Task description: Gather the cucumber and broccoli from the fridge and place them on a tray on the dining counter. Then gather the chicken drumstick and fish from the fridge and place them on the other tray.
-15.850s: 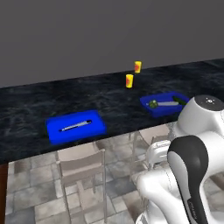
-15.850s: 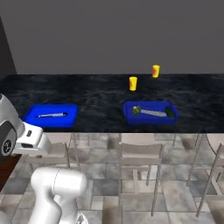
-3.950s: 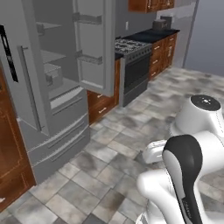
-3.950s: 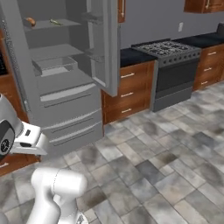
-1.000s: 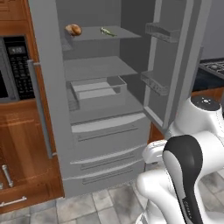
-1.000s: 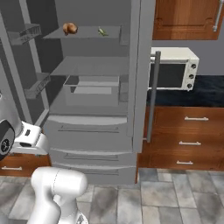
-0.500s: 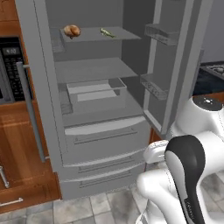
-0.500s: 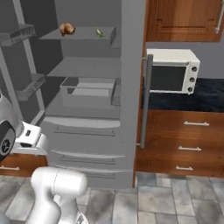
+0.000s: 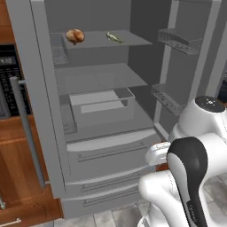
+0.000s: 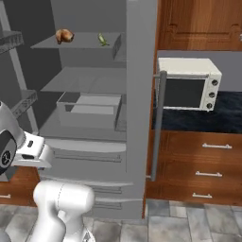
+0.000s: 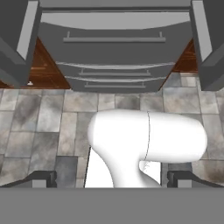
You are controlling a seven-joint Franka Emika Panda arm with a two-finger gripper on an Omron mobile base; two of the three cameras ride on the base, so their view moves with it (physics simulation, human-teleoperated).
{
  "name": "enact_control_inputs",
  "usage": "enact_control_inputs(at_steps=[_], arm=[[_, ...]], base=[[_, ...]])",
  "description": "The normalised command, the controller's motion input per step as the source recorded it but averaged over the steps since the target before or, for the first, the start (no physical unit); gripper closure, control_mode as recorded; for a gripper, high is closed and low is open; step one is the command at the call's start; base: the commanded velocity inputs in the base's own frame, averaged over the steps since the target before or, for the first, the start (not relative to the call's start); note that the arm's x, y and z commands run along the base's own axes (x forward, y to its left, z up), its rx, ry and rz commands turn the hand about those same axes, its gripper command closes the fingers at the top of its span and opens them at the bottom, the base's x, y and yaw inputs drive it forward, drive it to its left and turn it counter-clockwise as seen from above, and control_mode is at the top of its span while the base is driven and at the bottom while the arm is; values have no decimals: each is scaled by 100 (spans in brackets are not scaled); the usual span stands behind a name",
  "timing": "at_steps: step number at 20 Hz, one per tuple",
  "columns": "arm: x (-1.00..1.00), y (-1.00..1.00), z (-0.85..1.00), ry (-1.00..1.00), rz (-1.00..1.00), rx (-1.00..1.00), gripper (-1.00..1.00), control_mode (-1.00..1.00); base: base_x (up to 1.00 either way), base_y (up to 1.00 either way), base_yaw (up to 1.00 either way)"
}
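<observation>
The gripper (image 11: 111,177) points down at the tiled floor (image 11: 39,127) with its jaws wide apart, holding nothing. Ahead stands the open fridge (image 9: 102,150) — the chicken drumstick (image 9: 75,36) and fish (image 9: 114,37) lie apart on its top shelf (image 9: 95,43); a microwave (image 10: 189,90) sits just beside.

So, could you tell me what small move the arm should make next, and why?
Probably raise the open gripper toward the fridge's top shelf. The doors stand open, the chicken drumstick and the fish lie up there, and the gripper points down at the floor tiles, holding nothing.
</observation>
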Motion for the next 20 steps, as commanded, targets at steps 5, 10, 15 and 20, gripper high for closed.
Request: enact_control_inputs(at_steps=[5,10,15,20], arm=[[0,0,0,0,0,0,-100,100],[0,0,0,0,0,0,-100,100],[0,0,0,0,0,0,-100,100],[0,0,0,0,0,0,-100,100]], base=[[56,-21,0],[59,-17,0],[64,-15,0],[63,-10,0]])
